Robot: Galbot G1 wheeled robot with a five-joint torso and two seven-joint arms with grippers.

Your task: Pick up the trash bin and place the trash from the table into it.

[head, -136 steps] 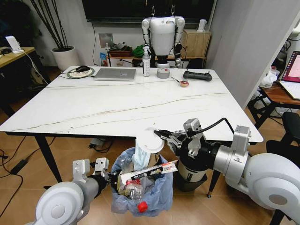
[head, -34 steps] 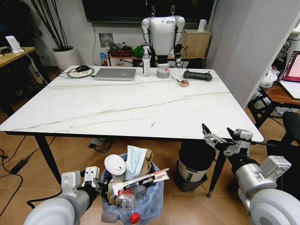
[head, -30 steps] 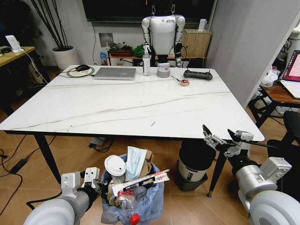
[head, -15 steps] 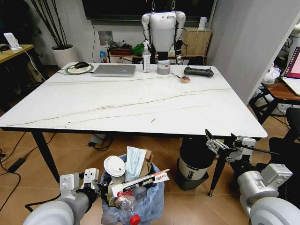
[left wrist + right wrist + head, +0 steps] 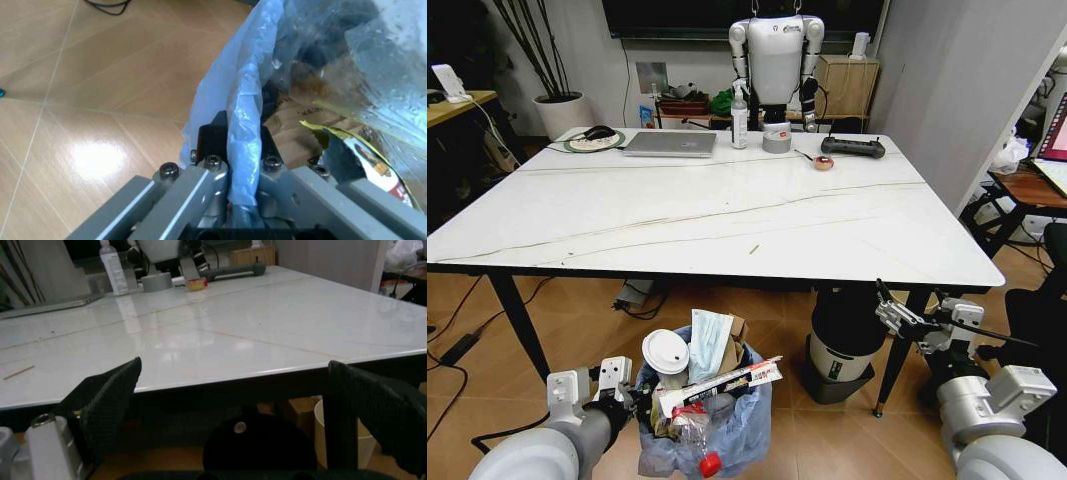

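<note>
The left gripper (image 5: 617, 388) is clamped on the bag-lined rim of the trash bin (image 5: 749, 430), which sits low over the floor off the near edge of the table (image 5: 707, 215). The right gripper (image 5: 924, 318) hangs beside the near right corner, fingers spread wide and holding nothing.

Progress, as judged: nearly complete. The bin is packed with trash (image 5: 712, 375), including a paper cup (image 5: 665, 352). One thin sliver (image 5: 753, 249) remains near the near edge; whether it counts as trash cannot be determined. The laptop (image 5: 670, 144) and spray bottle (image 5: 740, 112) stand along the far edge.

The bin's base is cut off, so floor contact cannot be determined.
</note>
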